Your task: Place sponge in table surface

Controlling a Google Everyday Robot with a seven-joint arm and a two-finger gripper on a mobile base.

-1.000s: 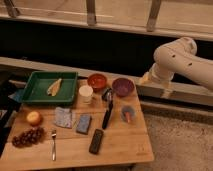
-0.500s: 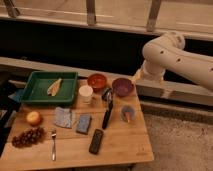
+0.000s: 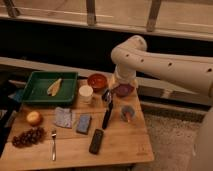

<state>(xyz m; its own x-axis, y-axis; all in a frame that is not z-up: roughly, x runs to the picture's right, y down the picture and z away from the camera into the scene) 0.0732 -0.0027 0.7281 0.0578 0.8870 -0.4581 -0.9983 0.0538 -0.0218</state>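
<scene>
The sponge, a small thick blue block, lies flat on the wooden table surface, between the grey-blue cloth and a black utensil. The black remote lies just in front of it. My white arm reaches in from the right. Its gripper hangs at the table's back, near the purple bowl. It is well behind and to the right of the sponge and apart from it.
A green tray with a yellow peel stands at the back left. A white cup, a small blue cup, an orange fruit, grapes and a fork are on the table.
My arm has swung left from beyond the table's right edge to above its back right part. The things on the table have not moved.
</scene>
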